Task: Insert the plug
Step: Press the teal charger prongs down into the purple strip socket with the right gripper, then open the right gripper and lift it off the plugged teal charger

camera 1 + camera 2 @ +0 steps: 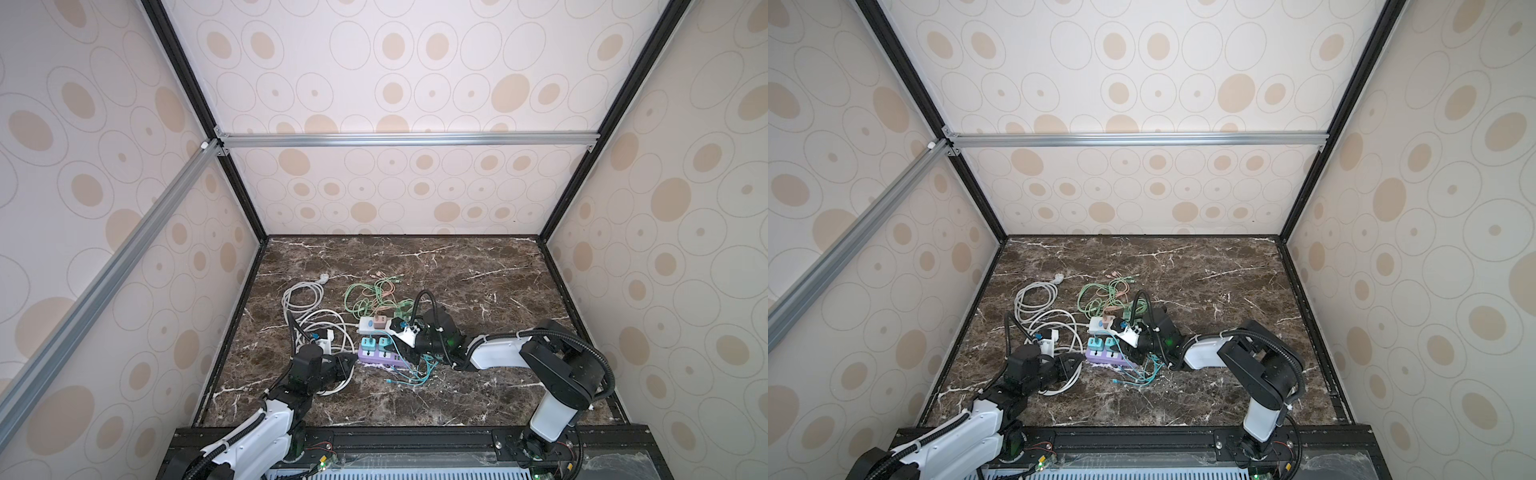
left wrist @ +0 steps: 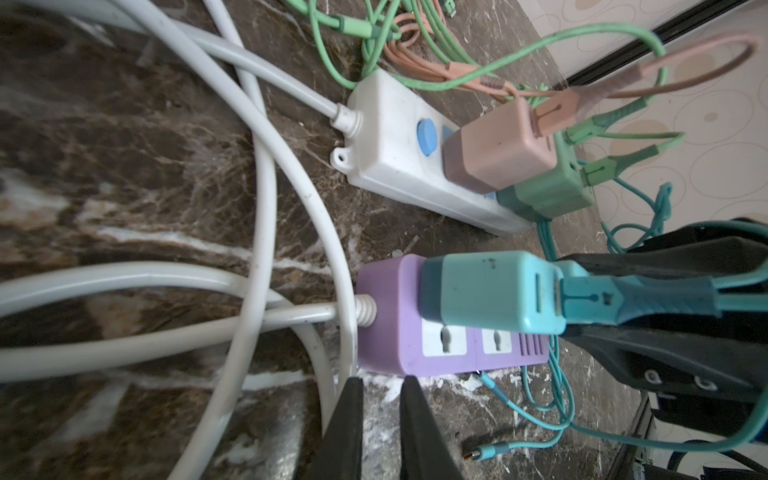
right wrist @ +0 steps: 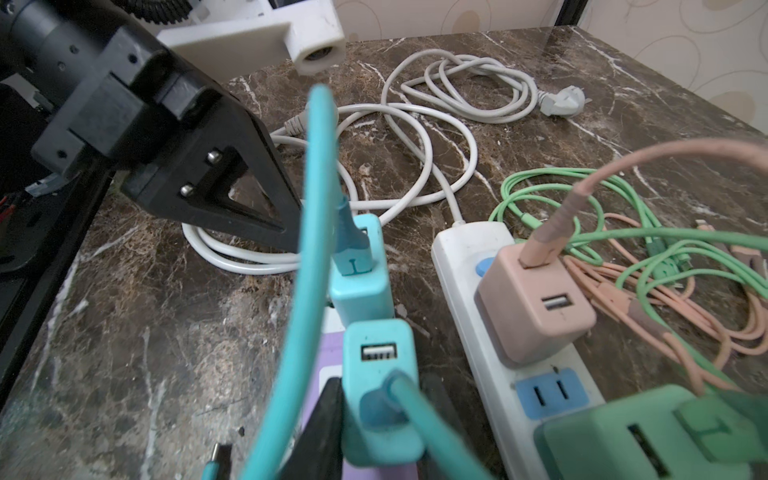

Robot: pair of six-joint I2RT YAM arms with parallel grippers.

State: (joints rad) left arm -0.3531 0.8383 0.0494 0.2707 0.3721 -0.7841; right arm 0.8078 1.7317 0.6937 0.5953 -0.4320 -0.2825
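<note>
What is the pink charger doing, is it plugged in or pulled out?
Plugged in. The pink charger stands upright with its base flush against the white power strip; no prongs show.

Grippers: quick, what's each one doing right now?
Left gripper: part open, holding nothing.
Right gripper: closed on the teal charger.

We count two power strips: one white power strip (image 2: 382, 162), one purple power strip (image 2: 386, 316). Five USB chargers: teal charger at the cord end (image 3: 361, 291), second teal charger (image 3: 380, 395), one pink charger (image 3: 536, 307), two green chargers (image 3: 590, 449). One loose white wall plug (image 3: 565, 102). USB cables (image 3: 318, 187) in three colours, strands too tangled to count.
</note>
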